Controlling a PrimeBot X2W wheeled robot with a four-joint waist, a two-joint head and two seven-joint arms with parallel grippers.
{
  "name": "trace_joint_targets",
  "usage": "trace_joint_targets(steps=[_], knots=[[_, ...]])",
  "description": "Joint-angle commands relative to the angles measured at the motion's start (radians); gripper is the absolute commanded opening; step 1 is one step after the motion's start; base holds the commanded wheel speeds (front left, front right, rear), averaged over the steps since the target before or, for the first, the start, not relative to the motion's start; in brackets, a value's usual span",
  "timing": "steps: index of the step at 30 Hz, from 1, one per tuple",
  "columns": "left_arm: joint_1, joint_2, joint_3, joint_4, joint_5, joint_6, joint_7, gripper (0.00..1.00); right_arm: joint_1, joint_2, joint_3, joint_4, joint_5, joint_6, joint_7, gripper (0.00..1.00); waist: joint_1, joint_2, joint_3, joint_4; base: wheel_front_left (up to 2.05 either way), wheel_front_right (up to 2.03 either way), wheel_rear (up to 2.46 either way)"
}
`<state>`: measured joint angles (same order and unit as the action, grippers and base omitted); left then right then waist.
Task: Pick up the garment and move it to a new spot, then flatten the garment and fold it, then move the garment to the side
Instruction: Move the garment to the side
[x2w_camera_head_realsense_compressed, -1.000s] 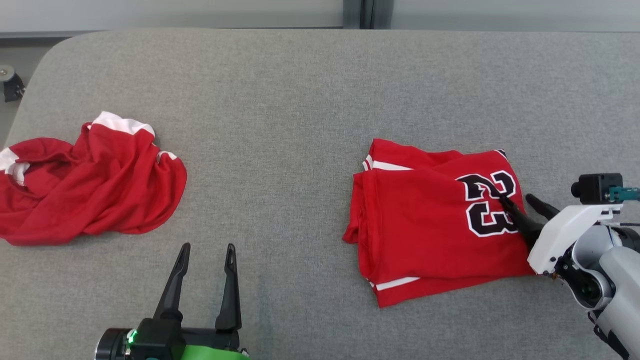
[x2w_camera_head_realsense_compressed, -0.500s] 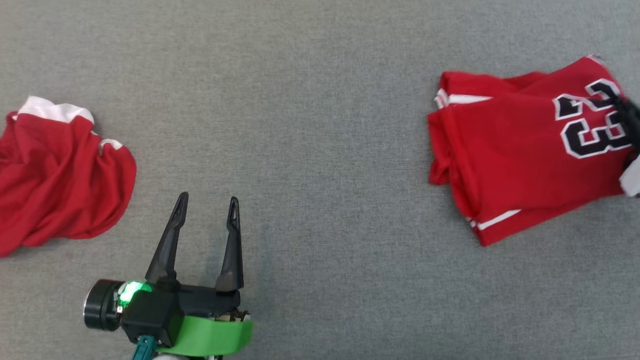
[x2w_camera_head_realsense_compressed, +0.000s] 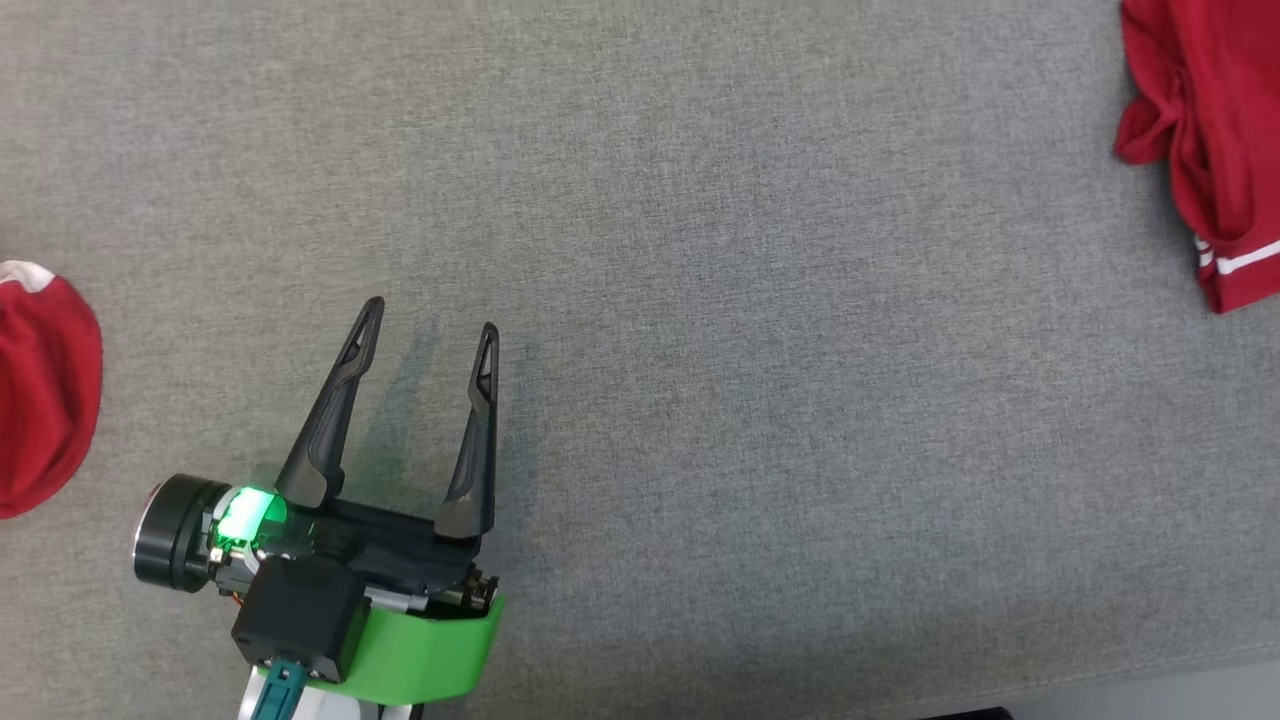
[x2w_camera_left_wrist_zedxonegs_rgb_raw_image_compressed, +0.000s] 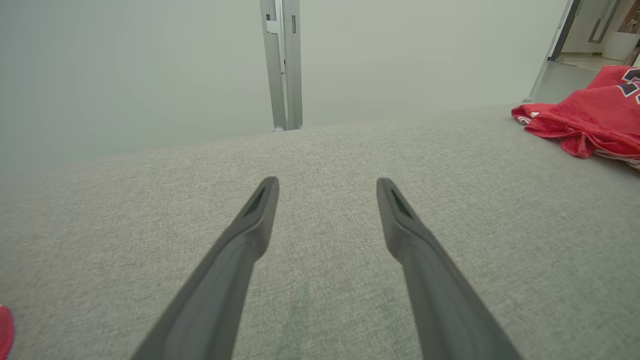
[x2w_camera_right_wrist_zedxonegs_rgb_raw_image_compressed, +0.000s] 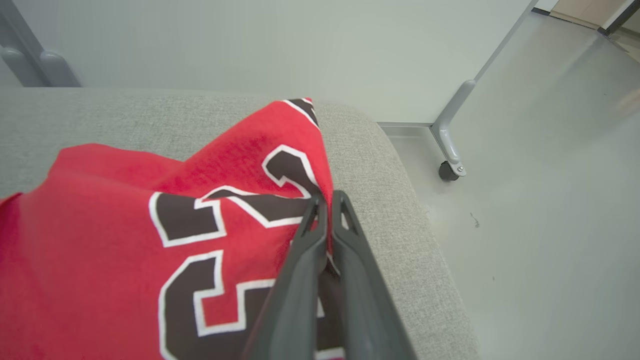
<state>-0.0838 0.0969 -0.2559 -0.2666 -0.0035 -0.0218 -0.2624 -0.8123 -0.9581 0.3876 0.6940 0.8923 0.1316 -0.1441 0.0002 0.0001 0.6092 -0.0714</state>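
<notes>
- Grey cloth-covered surface, one rounded corner above the pale floor.
- Red jersey lies bunched at the surface's right edge, next to that corner. It has white stripes at the hem.
- Its big black numerals are outlined in white, but they are too creased and cut off to read with certainty.
- Second red cloth with white trim, at the left edge.
- Left end effector, fingers spread over bare surface.
- Right end effector, fingers pressed together, pinching the jersey's edge.
</notes>
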Motion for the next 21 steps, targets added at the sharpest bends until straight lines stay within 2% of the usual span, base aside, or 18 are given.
trace_joint_targets(steps=[1, 5, 6, 7, 9, 13, 21], knots=[[-0.019, 0.011, 0.002, -0.004, 0.002, -0.002, -0.003, 1.00, -0.018, -0.013, -0.010, 0.005, -0.013, -0.002, -0.010, 0.00, -0.0002, -0.0001, 0.044, -0.030, 0.00, 0.00, 0.00], [-0.021, 0.013, 0.000, -0.004, -0.003, -0.003, -0.003, 1.00, -0.041, -0.046, -0.040, 0.022, -0.020, -0.002, -0.009, 0.00, -0.0002, -0.0001, 0.053, -0.024, 0.00, 0.00, 0.00], [-0.023, 0.013, -0.002, -0.002, -0.005, -0.002, -0.003, 1.00, -0.047, -0.050, -0.046, 0.029, -0.029, -0.002, -0.013, 0.33, -0.0002, -0.0001, 0.054, -0.021, 0.00, 0.00, 0.00], [-0.024, 0.011, -0.005, 0.000, -0.006, -0.003, -0.003, 1.00, -0.053, -0.051, -0.050, 0.036, -0.040, -0.002, -0.021, 1.00, -0.0002, -0.0001, 0.053, -0.018, 0.00, 0.00, 0.00], [-0.027, 0.006, -0.010, 0.006, -0.012, -0.002, -0.003, 1.00, -0.065, -0.047, -0.060, 0.047, -0.073, -0.002, -0.051, 1.00, -0.0002, -0.0001, 0.044, -0.008, 0.00, 0.00, 0.00], [-0.025, -0.006, -0.017, 0.035, -0.029, 0.008, -0.003, 1.00, -0.045, 0.015, -0.065, 0.068, -0.157, -0.002, -0.098, 1.00, -0.0002, -0.0001, -0.026, 0.020, 0.00, 0.00, 0.00], [0.038, -0.025, -0.013, 0.106, -0.074, 0.029, -0.003, 1.00, 0.105, 0.236, -0.063, 0.072, -0.247, -0.002, -0.122, 1.00, -0.0002, -0.0001, -0.234, 0.058, 0.00, 0.00, 0.00]])
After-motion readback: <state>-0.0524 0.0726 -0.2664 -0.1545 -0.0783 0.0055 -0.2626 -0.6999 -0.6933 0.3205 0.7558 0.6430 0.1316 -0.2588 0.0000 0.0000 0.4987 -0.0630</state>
